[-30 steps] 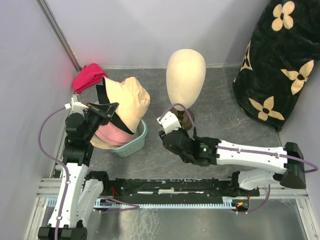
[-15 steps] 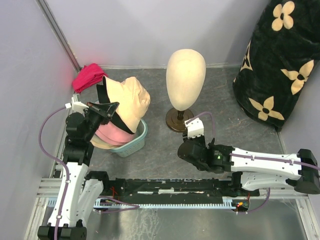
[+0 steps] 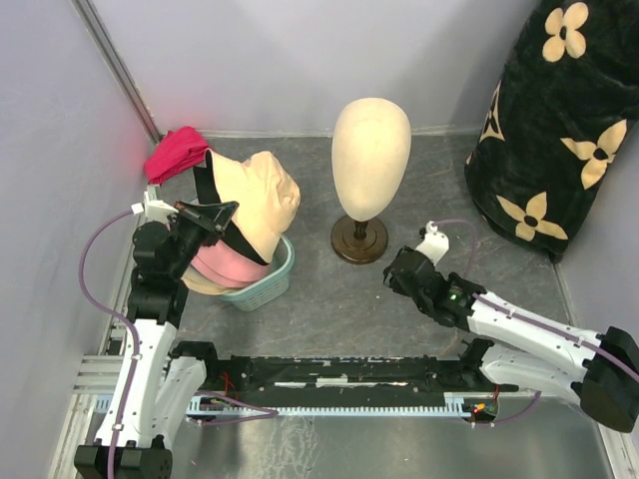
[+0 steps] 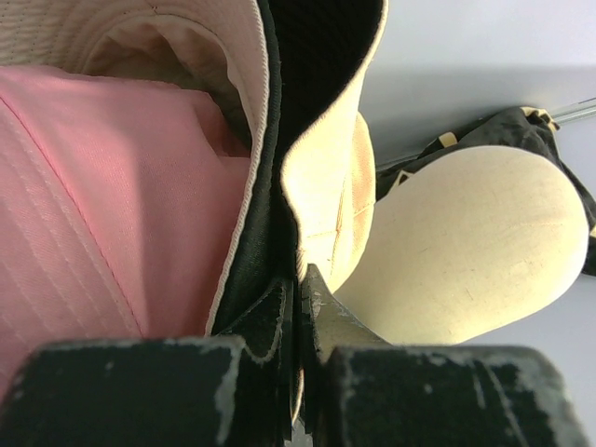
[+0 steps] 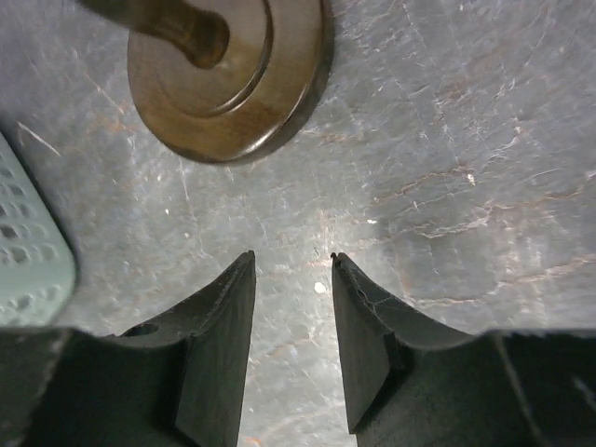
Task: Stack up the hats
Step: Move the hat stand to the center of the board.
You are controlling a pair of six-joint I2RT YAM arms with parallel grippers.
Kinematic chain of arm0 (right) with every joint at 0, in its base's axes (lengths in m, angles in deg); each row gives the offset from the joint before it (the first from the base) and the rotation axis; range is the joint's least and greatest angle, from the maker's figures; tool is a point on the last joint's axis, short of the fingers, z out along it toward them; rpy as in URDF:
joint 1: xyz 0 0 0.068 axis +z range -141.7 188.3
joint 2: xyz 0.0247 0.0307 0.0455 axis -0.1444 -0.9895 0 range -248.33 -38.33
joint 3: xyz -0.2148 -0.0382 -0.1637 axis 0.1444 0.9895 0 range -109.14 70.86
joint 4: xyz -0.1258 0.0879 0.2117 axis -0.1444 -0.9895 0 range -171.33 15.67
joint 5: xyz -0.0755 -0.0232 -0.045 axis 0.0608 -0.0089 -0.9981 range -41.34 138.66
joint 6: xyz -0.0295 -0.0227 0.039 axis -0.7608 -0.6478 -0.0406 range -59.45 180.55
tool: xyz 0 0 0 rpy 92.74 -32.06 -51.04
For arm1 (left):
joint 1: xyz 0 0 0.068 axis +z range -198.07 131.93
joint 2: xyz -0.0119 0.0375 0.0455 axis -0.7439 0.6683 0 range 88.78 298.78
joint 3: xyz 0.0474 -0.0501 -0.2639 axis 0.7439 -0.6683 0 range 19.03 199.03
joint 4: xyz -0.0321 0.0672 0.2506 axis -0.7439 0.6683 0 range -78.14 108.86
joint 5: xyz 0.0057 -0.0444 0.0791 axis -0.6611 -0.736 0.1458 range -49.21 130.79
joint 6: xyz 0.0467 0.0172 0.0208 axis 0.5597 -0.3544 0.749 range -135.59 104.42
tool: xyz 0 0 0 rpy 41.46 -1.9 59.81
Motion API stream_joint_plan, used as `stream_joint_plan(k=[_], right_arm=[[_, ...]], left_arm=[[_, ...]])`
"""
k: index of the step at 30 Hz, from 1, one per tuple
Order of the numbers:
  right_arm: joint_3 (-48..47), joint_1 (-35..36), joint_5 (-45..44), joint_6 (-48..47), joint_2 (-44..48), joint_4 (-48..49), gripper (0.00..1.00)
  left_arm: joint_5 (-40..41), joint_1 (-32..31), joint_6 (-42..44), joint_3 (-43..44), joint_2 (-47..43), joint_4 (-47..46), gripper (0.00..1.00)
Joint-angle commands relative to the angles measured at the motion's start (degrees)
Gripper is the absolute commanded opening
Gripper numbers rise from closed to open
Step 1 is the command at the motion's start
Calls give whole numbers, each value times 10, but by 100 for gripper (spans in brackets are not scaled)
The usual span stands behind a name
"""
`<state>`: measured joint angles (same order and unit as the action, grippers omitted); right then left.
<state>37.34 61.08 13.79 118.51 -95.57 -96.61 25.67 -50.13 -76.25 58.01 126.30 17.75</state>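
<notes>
Overhead, scuffed grey floor (image 3: 319, 299), pale lilac walls (image 3: 300, 60), left tool (image 4: 300, 279) pinching beige hat (image 3: 262, 200), right tool (image 5: 289, 270) parted.

The hats (image 3: 258, 198) in a basket (image 3: 272, 279) at left, cloth bundle (image 3: 178, 152) behind, mannequin head (image 3: 370, 140) to their right.

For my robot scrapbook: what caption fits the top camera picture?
Left tool pinches a beige hat above a pink hat in a basket; right tool is open.
</notes>
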Motion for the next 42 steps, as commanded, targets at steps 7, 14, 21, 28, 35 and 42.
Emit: stream_joint_plan(k=[7,14,21,28,35,42], right_arm=[[102,-172,303,224,-70,388,47],[70,-176,314,238,-168,436,48],[55,-176,301,234,-204,422,48],[38,-175,296,218,-198,349,49],[36,-168,275,210,-217,311,49],[22,-167,258,210,-270,355,50]], left_arm=[[-5,-3,-8,11,4,-27,3],[-4,-2,-5,12,0,-27,3],[-6,-2,0,21,-1,-21,3],[-8,-2,0,23,-3,-22,3],[-11,-2,-3,25,-4,-27,3],[-14,-2,-3,22,-5,-39,3]])
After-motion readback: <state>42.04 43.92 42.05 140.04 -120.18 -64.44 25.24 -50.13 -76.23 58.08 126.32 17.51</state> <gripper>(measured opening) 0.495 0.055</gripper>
